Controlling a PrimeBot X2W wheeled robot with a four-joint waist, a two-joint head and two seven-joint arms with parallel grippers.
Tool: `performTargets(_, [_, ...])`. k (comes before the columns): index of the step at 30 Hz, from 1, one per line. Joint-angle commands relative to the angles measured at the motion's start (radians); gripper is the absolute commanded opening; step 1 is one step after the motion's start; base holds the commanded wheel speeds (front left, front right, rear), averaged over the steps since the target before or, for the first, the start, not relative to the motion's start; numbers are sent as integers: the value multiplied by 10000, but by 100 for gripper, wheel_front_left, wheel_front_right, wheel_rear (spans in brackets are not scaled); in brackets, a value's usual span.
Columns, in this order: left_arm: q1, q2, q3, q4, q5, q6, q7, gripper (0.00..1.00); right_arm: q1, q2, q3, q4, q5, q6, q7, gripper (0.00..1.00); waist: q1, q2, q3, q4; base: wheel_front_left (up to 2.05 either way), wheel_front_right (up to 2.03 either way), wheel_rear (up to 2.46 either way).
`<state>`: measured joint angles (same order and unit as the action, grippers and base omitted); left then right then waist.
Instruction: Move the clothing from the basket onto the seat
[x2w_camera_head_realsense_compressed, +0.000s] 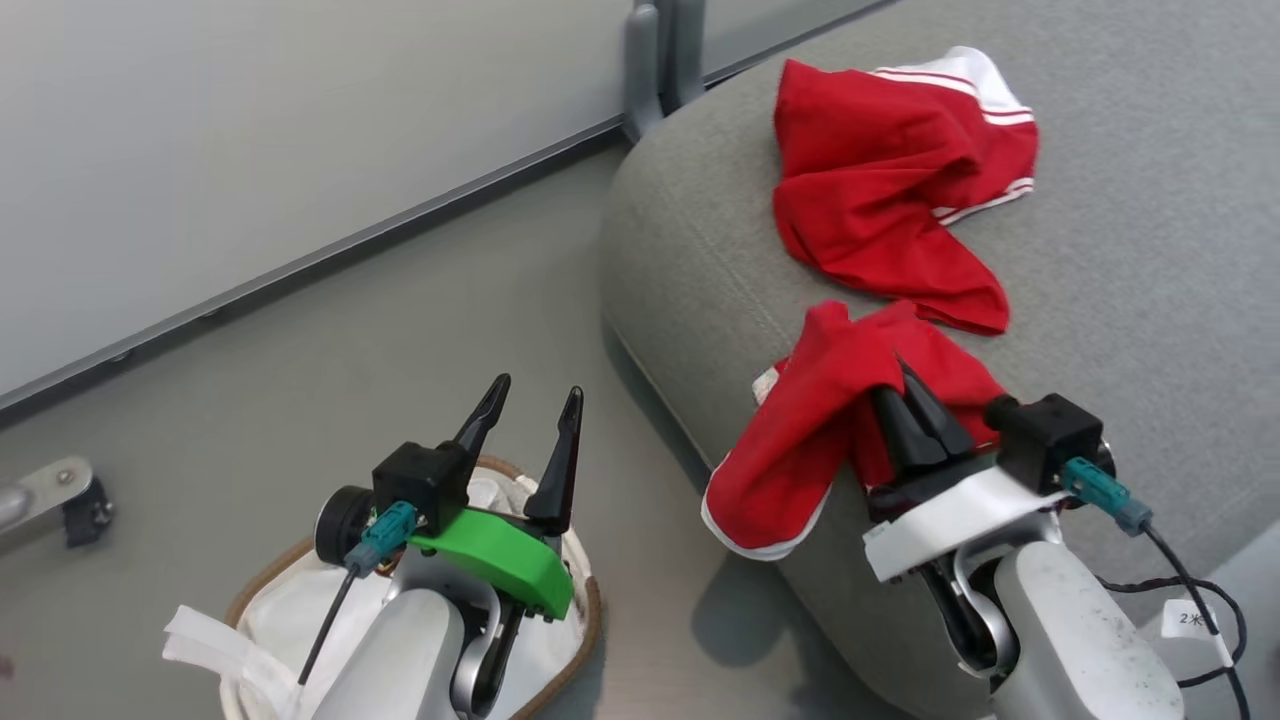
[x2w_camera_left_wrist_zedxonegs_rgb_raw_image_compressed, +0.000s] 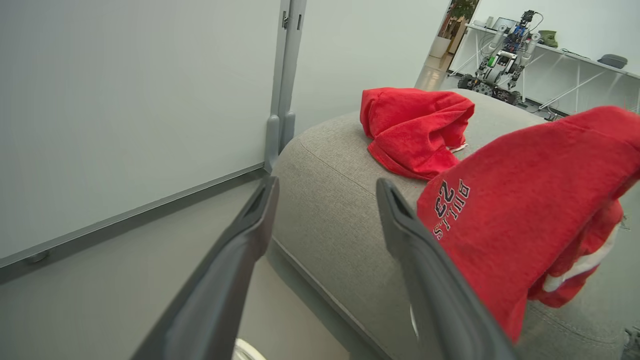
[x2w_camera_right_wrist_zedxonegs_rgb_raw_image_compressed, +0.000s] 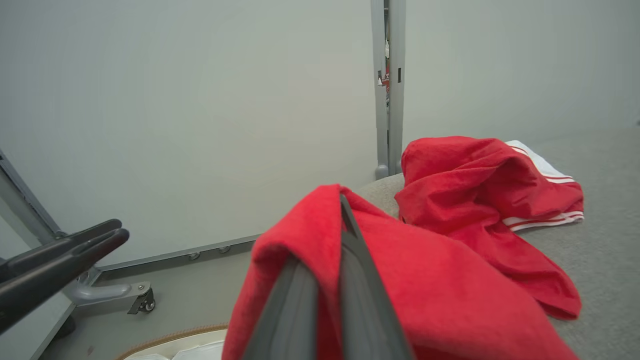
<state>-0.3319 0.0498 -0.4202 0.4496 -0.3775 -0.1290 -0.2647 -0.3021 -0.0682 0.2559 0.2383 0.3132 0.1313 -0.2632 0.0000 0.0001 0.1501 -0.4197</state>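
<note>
Now the right fingers (x2w_camera_head_realsense_compressed: 915, 425) are pressed together on the lettered red garment (x2w_camera_head_realsense_compressed: 800, 420), which hangs over the edge of the grey seat (x2w_camera_head_realsense_compressed: 1100, 300). Carry it further in, near the striped red garment (x2w_camera_head_realsense_compressed: 880, 170), or it may slide off. The left fingers (x2w_camera_head_realsense_compressed: 562, 450) stand wide apart over the basket (x2w_camera_head_realsense_compressed: 593, 605).

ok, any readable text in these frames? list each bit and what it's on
"BULLS" with "23": dark lettering, seen upside down in the left wrist view, on the nearer red garment.
"2" plus a second character too small to be sure of: on the white tag at the lower right of the head view.
The far red garment shows no lettering.
</note>
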Motion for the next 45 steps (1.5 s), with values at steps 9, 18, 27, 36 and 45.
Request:
performTargets(9, [-453, 128, -869, 312, -231, -25, 5, 100, -121, -247, -1716, -1030, -686, -11, -23, 0, 0, -1, 515, -1305, 0, 0, 0])
performTargets(18, [-898, 555, -1412, 260, -235, -25, 5, 100, -1983, -1565, -2913, -1297, -1467, -11, -23, 0, 0, -1, 1296, -1344, 0, 0, 0])
performTargets(27, [-1227, 1041, -1584, -77, 36, -26, 5, 100, -4606, -2733, -3258, -104, -2160, -12, -21, 0, 0, -1, 2480, -1025, 0, 0, 0])
performTargets(36, [-2180, 1298, -2205, -332, -19, -26, 5, 100, -6417, -3233, -4330, 1872, -3242, -12, -20, 0, 0, -1, 3767, 245, 0, 0, 0])
performTargets(45, [-2705, 1454, -2258, -562, 8, -26, 5, 100, -6454, -2296, -5003, 3151, -3903, -12, -21, 0, 0, -1, 4614, 850, 0, 0, 0])
